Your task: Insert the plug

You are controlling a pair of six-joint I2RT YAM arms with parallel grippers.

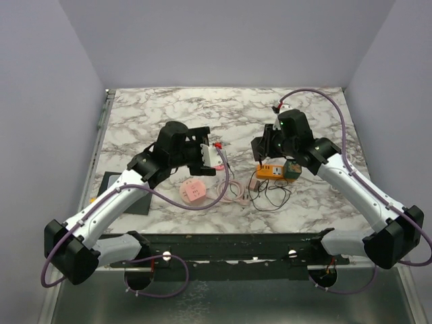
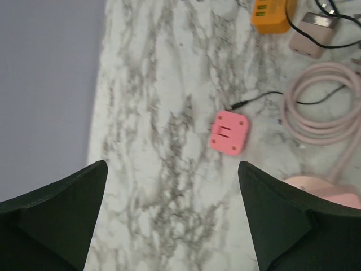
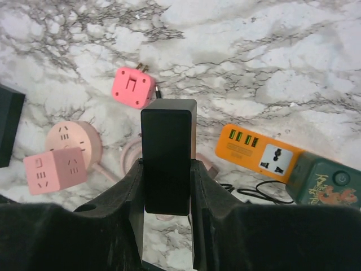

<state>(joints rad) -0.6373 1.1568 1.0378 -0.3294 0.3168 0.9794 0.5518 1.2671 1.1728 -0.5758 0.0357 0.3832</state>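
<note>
Black mat (image 1: 109,181): lay at the table's left near edge, partly under the left arm.
Left gripper (image 1: 210,156) (image 2: 172,169): fingers stood wide apart with nothing between them, hanging over bare marble table (image 1: 135,121).
Pink cube socket (image 1: 196,191) (image 3: 53,169): sat just near-side of the left gripper, against a round pink base (image 3: 79,138) (whether it rested on the base or only beside it, I could not tell).
Small pink adapter (image 2: 229,131) (image 3: 133,87): lay flat on the marble just ahead of the left gripper, a thin black lead running off it.
Pink cable coil (image 1: 236,192) (image 2: 321,104): looped on the table between the cube socket and the orange strip.
Taupe charger (image 2: 313,36): lay beyond the coil, beside the orange strip's end, with black wire (image 1: 270,196) tangled around it.
Black plug (image 3: 168,135): held upright off the table, over the gap between the pink adapter and the orange strip, not in any socket.
Right gripper (image 1: 264,150) (image 3: 166,169): fingers were clamped on the black plug's two sides.
Orange power strip (image 1: 270,172) (image 3: 256,152) (image 2: 271,14): lay flat just right of the plug in the wrist view, showing a row of four small ports and one white-faced socket, uncovered.
Green box (image 1: 293,169) (image 3: 327,180): touched the strip's right end.
In the way: the loose black wire and pink coil crowded the strip's near side.
</note>
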